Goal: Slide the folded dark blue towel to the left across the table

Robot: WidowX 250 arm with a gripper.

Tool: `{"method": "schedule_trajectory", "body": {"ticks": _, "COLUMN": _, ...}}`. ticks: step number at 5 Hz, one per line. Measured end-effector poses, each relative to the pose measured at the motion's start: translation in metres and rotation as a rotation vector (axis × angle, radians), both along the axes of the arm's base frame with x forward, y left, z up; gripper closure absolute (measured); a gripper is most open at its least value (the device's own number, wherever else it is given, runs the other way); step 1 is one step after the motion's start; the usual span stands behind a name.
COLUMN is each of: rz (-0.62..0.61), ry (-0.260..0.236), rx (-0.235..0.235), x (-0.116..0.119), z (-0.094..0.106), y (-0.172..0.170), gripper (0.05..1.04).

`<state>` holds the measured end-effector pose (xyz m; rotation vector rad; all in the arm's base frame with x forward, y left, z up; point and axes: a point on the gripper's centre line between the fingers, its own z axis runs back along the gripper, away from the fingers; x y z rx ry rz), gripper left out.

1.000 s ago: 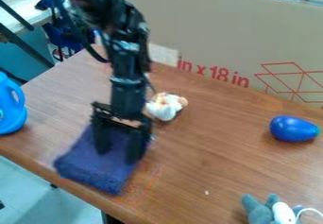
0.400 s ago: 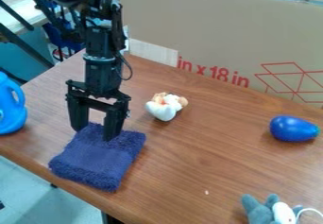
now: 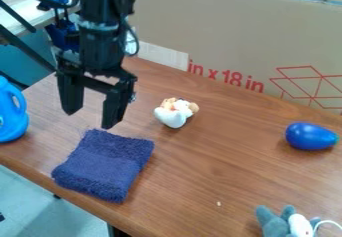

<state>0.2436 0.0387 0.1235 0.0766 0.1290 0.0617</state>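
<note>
Cardboard [image 3: 227, 36] bears red lettering and a line drawing. Gripper [image 3: 89, 119], fingers spread, hangs above blue cloth [image 3: 105, 165]; white object [image 3: 172, 117] lies near.

Wood-grain counter [image 3: 220, 166] is occupied by navy cloth [image 3: 105, 165], blue jug [image 3: 9, 117], white-and-tan object [image 3: 175, 114], blue ovoid [image 3: 310, 136], grey toy [image 3: 275, 224], white speck [image 3: 218, 203]. All are spaced apart.

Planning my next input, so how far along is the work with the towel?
Looks done: the navy towel lies flat on the wooden table, apart from the gripper. In hand: nothing; the open gripper hangs near the towel's far edge. Left: perhaps only moving the gripper clear; I cannot be sure.
</note>
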Motion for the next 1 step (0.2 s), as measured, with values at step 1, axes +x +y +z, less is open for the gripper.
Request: {"method": "schedule_trajectory", "body": {"ticks": 1, "rz": -0.074, "ry": 0.014, "rx": 0.026, "x": -0.0117, "z": 0.0175, "y": -0.0158, "gripper": 0.082}}
